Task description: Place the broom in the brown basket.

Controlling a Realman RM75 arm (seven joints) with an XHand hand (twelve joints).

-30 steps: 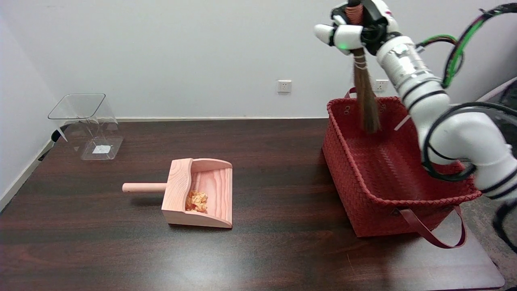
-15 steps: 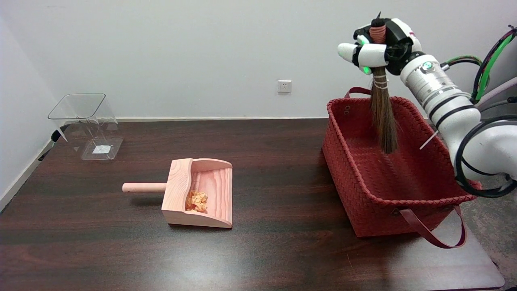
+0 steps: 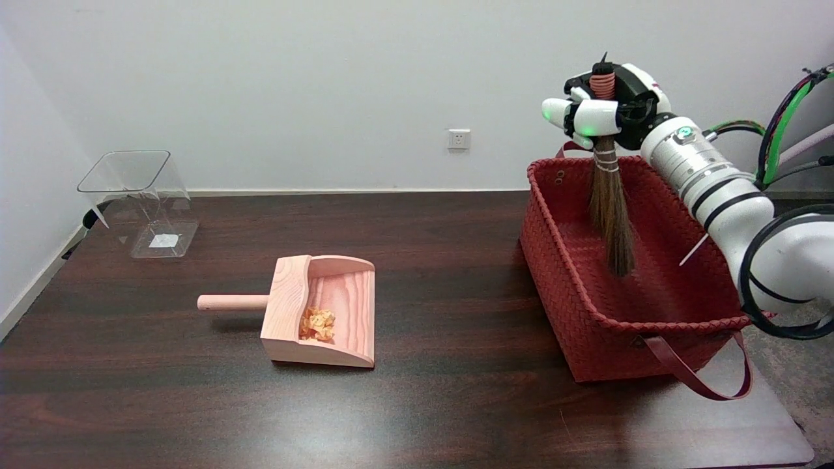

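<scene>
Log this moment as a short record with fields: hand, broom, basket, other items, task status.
hand: right hand grips the broom by its handle, above the basket's far side
broom: small straw broom hangs upright, bristles down inside the basket; whether the tip touches the floor cannot be told
basket: woven reddish-brown basket on the table's right end, strap handles hanging
other items: wooden dustpan holding crumpled paper scraps; clear plastic bin at far left
task status: broom not yet released

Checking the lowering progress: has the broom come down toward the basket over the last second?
Yes. The broom, held by the right hand, has dropped; its bristle tips now sit well below the basket's far rim, lower inside.
</scene>
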